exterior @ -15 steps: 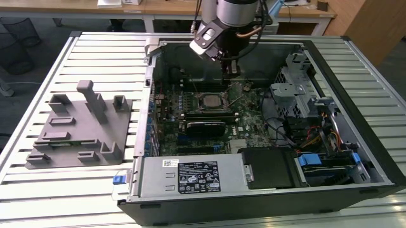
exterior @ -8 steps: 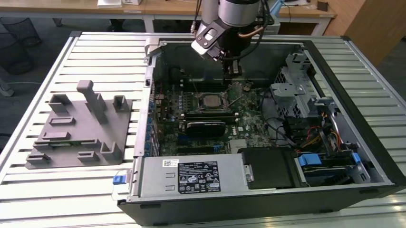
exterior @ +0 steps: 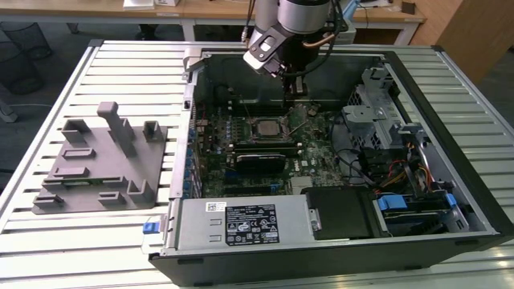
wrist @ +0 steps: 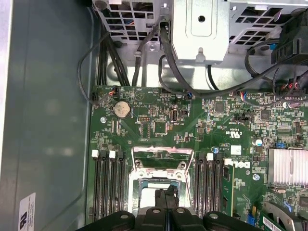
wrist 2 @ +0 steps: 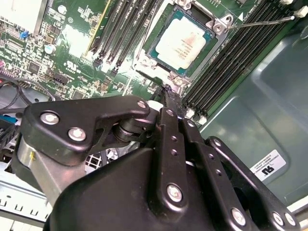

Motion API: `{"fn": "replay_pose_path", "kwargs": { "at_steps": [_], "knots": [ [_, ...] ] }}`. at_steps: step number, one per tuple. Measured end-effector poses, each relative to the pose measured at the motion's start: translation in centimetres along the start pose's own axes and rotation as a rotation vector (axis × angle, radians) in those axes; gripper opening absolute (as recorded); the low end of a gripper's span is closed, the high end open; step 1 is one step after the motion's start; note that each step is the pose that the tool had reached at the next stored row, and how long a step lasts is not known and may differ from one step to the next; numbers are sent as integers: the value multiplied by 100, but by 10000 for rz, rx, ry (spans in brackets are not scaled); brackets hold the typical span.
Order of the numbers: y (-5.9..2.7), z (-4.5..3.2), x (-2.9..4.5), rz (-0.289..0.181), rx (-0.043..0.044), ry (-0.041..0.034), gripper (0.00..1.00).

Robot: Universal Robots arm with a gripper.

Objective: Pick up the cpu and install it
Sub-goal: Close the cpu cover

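A shiny silver metal top is shown on the cpu [wrist 2: 185,42]; the fingers [wrist 2: 171,108] are finished matt black, the tray [exterior: 96,165] in dull grey plastic.

In the first wrist view, the gripper [wrist: 166,192] covers part of the cpu [wrist: 147,195], and the picture's edge cuts off the gripper. In the second wrist view, the gripper's black linkage hides much of the motherboard [wrist 2: 72,53]. In the exterior view, the arm [exterior: 301,15] is cut off at the top edge.
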State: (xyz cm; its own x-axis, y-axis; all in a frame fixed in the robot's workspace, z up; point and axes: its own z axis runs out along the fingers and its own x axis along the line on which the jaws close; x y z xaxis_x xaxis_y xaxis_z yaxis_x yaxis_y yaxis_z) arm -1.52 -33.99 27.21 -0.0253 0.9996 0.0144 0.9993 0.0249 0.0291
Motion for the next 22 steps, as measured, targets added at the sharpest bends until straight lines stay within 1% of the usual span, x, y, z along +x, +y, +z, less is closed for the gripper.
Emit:
{"fn": "replay_pose_path", "kwargs": {
  "at_steps": [22],
  "knots": [
    [145,4,-4,0,1,-1,11]
  ]
}}
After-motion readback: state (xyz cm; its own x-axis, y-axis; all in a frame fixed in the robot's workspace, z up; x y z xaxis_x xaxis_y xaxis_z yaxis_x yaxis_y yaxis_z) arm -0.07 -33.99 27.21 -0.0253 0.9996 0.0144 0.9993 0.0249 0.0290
